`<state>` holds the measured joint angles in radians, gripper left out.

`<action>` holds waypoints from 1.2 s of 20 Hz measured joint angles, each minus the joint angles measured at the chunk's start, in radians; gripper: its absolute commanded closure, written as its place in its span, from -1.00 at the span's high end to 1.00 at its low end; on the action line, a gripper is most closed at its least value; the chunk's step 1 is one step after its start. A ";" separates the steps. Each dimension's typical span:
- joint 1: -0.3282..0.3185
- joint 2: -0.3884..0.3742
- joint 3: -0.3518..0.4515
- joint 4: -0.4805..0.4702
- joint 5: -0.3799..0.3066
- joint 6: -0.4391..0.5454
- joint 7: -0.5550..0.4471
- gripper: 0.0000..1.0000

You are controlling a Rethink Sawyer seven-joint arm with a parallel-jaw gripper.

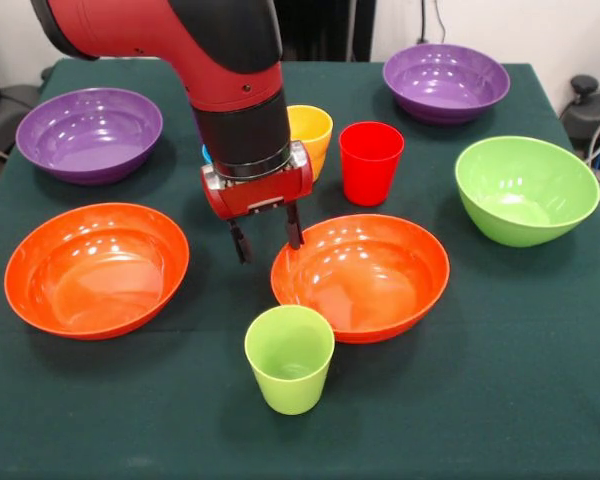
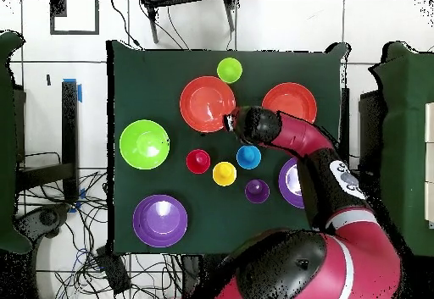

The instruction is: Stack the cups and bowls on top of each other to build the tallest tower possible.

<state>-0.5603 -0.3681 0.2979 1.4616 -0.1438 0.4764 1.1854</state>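
My gripper [image 1: 267, 238] is open and empty, fingers pointing down, at the left rim of an upright orange bowl [image 1: 365, 275]; it also shows in the overhead view [image 2: 229, 123]. A light green cup [image 1: 290, 358] stands upright just in front of that bowl. A second orange bowl [image 1: 95, 268] sits to the left. The yellow cup [image 1: 310, 130] and red cup [image 1: 370, 160] stand behind the gripper. The blue cup [image 2: 248, 157] and purple cup [image 2: 257, 191] are mostly hidden by the arm in the front view. No stack shows; every piece sits alone.
Two purple bowls [image 1: 90, 133] [image 1: 446, 80] sit at the far corners and a light green bowl [image 1: 525, 190] at the right, all on a dark green tablecloth [image 1: 500, 400]. The arm [image 2: 297, 139] crosses over one purple bowl [image 2: 288, 185] in the overhead view.
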 measured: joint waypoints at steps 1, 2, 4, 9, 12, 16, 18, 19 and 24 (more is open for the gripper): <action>-0.001 0.001 0.000 0.005 0.000 -0.008 0.002 1.00; -0.002 0.001 0.000 0.008 0.000 -0.013 0.005 1.00; -0.005 0.007 0.000 0.016 0.000 -0.030 0.012 1.00; -0.020 0.040 0.001 0.035 0.000 -0.079 0.036 1.00; -0.021 0.054 0.004 0.039 0.001 -0.095 0.042 1.00; -0.020 0.054 0.006 0.039 0.012 -0.100 0.042 1.00; -0.020 0.054 0.006 0.039 0.018 -0.100 0.042 1.00; -0.020 0.055 0.006 0.039 0.022 -0.100 0.042 1.00; -0.015 0.056 0.006 0.039 0.034 -0.100 0.042 1.00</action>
<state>-0.5753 -0.3122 0.3042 1.5002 -0.1097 0.3763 1.2278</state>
